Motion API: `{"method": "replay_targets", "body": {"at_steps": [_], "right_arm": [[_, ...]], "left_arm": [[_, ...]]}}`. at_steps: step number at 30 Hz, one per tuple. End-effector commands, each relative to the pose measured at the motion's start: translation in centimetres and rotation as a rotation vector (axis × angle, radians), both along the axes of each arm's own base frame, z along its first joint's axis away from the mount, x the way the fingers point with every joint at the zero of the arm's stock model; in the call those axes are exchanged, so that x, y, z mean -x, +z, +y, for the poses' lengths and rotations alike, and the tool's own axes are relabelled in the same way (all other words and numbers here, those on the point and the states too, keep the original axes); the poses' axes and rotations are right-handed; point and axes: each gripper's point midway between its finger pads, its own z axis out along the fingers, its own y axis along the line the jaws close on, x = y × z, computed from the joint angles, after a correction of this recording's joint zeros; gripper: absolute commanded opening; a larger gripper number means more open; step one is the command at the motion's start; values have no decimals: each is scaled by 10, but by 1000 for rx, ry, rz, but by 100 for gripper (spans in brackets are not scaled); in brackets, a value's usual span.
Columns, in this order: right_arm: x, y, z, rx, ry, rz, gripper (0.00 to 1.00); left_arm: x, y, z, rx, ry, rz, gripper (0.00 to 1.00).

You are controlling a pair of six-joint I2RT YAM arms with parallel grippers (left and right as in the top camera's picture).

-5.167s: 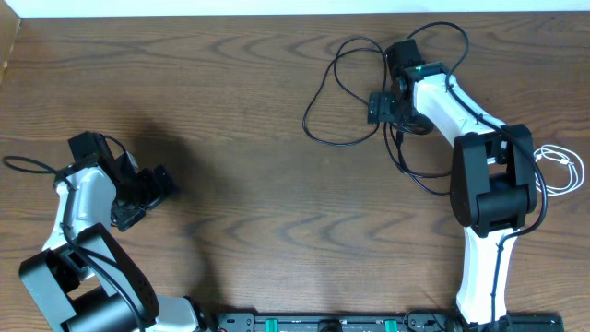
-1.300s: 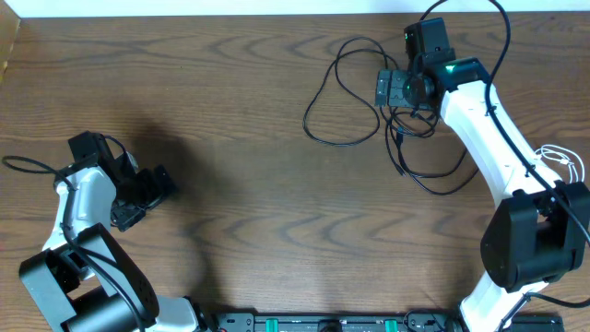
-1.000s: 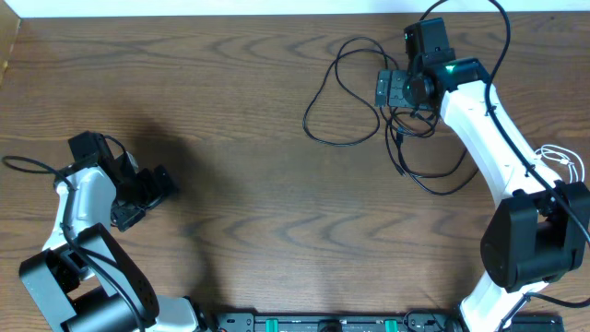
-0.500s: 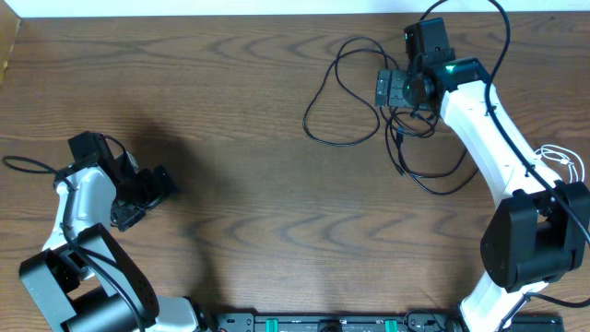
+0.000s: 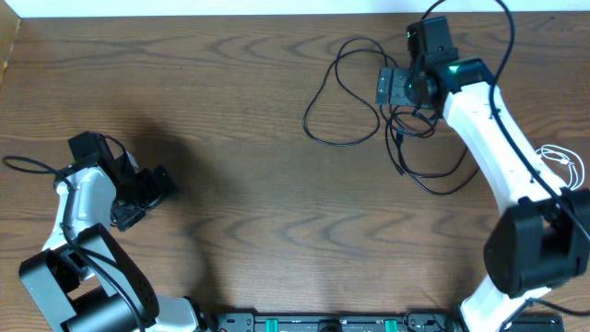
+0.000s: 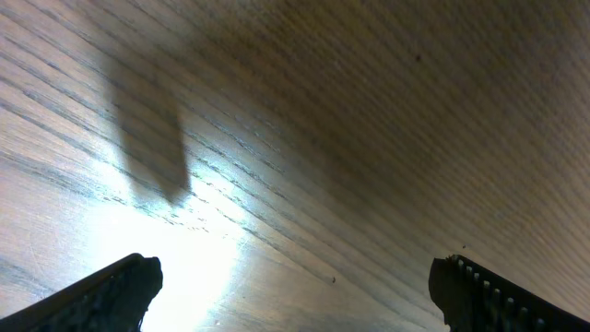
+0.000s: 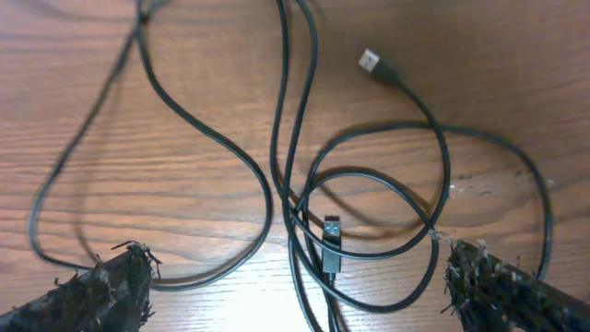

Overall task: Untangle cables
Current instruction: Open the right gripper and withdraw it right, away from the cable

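Black cables [image 5: 355, 92] lie in overlapping loops on the wooden table at the back right. My right gripper [image 5: 396, 88] hangs over the right side of that tangle, open and holding nothing. In the right wrist view the looped black cables [image 7: 277, 175] cross between the two fingertips [image 7: 115, 286], with one USB plug [image 7: 370, 62] lying free and another plug [image 7: 330, 242] inside the loops. A white cable [image 5: 562, 166] sits coiled at the right edge. My left gripper [image 5: 147, 196] rests open at the left, far from the cables. Its wrist view shows only bare wood between the fingertips [image 6: 115, 290].
The left arm's own thicker black wire [image 5: 20, 164] loops out near the left edge. A black rail with the arm bases [image 5: 332, 323] runs along the front edge. A pale wall strip [image 5: 184, 7] borders the table's back edge.
Since the earliest frame my right arm has lifted, carrying its gripper up above the tangle. Over the last second my right arm has moved only slightly. The cables lie as before.
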Motion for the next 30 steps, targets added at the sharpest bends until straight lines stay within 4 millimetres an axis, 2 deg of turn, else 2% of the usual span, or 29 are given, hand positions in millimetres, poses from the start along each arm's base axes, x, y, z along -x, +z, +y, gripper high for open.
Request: {"method": "replay_targets", "body": {"at_steps": [1,7,8,15,21,25,27,30], "right_arm": [[5,45,-1,-12,2,-100,99],[19,99,-5,-43,1,-219,99],[26,119,-7,-54,1,-265,99],[58,189,-15,-97,0,-434,99],[87,232,-22,-126,-1,-547,99],[105,238,-35,-82,-14,-571,99],[118,225,-43,-62,-21,-528,99],[141,193,-54,-23,-35,-431,99]], "left_arm": [[4,-4,1,-6,-12,20,98],[4,-4,1,-6,-12,20,98],[4,-4,1,-6,-13,20,98],[4,-4,1,-6,-12,20,98],[4,-4,1,-6,-12,20,98],[4,-4,1,-6,-12,20,98],[4,-4,1,-6,-13,20,98],[4,-4,1,-6,-12,19,98]]}}
